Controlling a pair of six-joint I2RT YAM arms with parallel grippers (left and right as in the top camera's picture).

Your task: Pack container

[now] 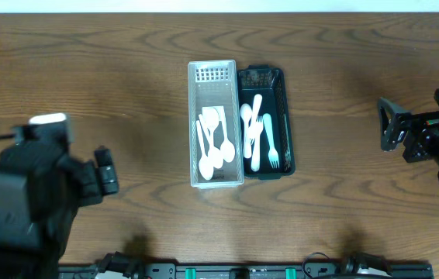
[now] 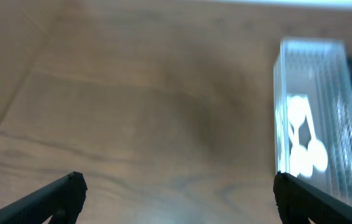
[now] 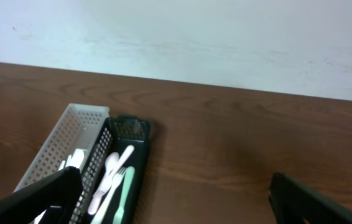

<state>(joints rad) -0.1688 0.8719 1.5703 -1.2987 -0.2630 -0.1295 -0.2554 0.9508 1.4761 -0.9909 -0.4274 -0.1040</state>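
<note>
A white mesh basket [image 1: 195, 124] holds several white spoons [image 1: 214, 143]. A dark green mesh basket [image 1: 285, 116] stands against its right side and holds white and pale green forks [image 1: 260, 139]. My left gripper [image 1: 105, 180] is open and empty, well left of the baskets; in the left wrist view [image 2: 176, 199] the white basket [image 2: 316, 118] shows blurred at the right. My right gripper [image 1: 386, 128] is open and empty, far right of the baskets; the right wrist view [image 3: 176, 199] shows both baskets [image 3: 58, 143] [image 3: 140, 180] at the lower left.
The baskets stand on a brown wooden table [image 1: 111, 70]. A white wall [image 3: 194, 37] runs behind the table's far edge. Black and green rail hardware [image 1: 243, 271] lies along the front edge.
</note>
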